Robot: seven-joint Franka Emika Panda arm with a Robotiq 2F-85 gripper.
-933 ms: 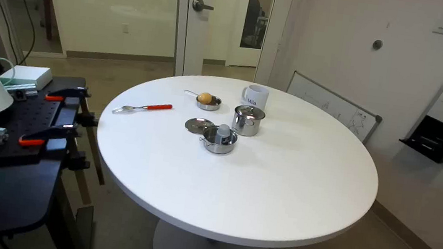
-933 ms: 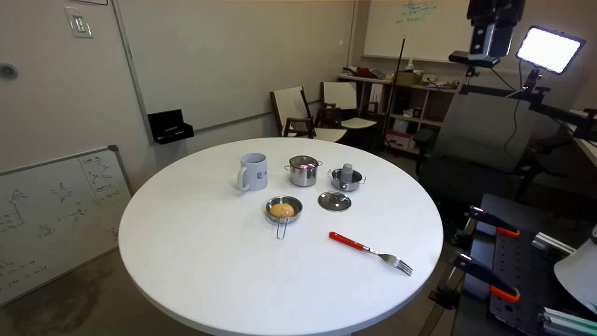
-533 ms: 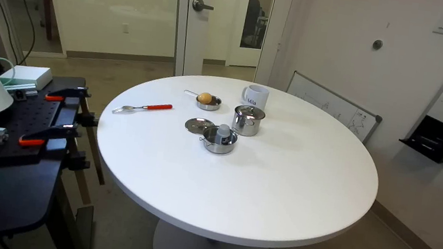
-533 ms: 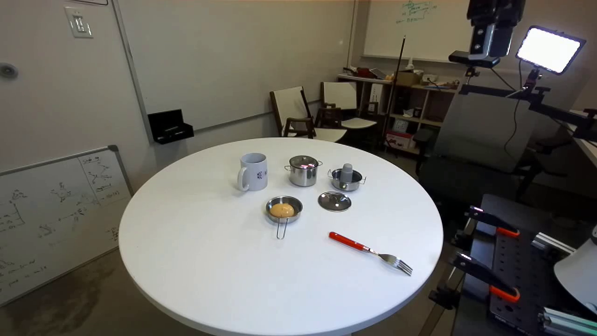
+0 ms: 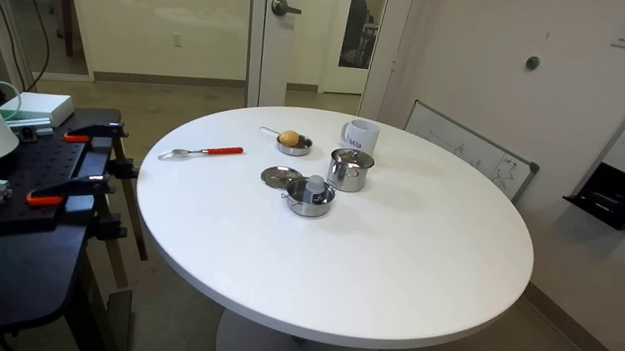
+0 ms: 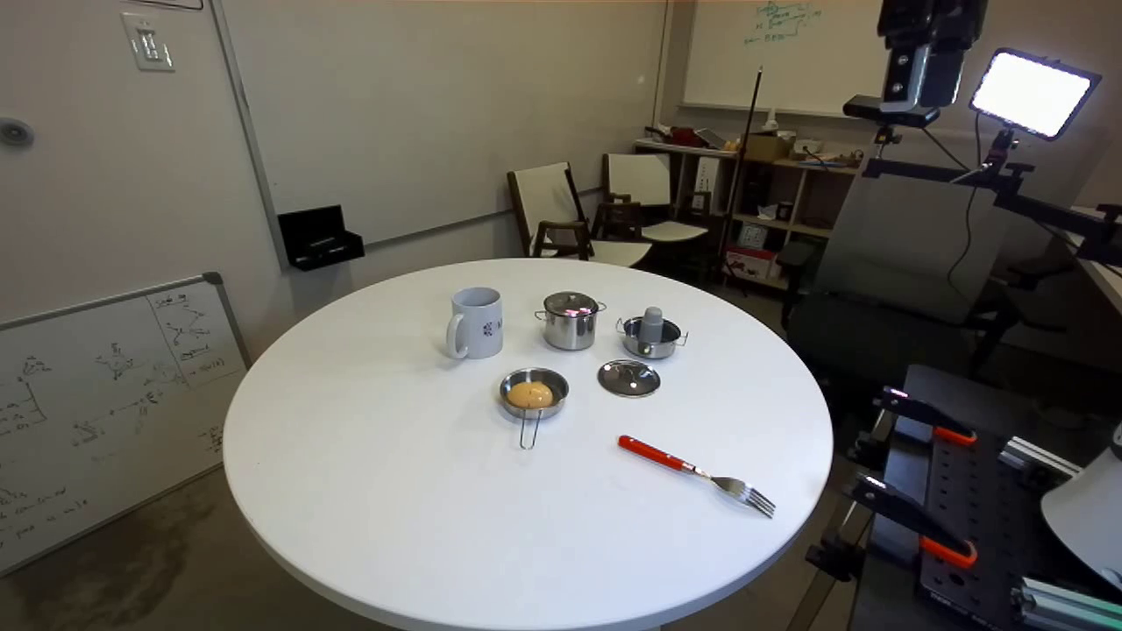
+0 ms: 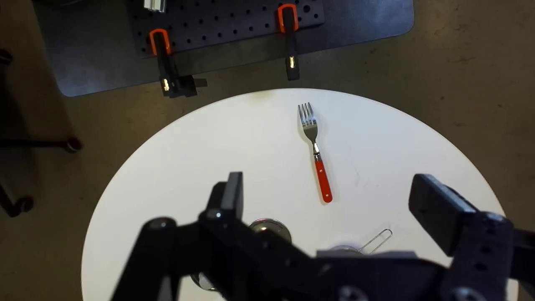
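Gripper (image 7: 329, 196), spread wide and empty, hangs high, well apart from the red-handled fork (image 7: 317, 158) on the white table (image 7: 167, 188).

On the white coffee mug (image 5: 360, 135) you can read "Mila" in dark letters, and a dark logo (image 6: 488, 329) sits beside them. The leaning whiteboard (image 6: 114, 412) and the far whiteboard (image 6: 784, 70) are written on, too faintly for you to decipher.
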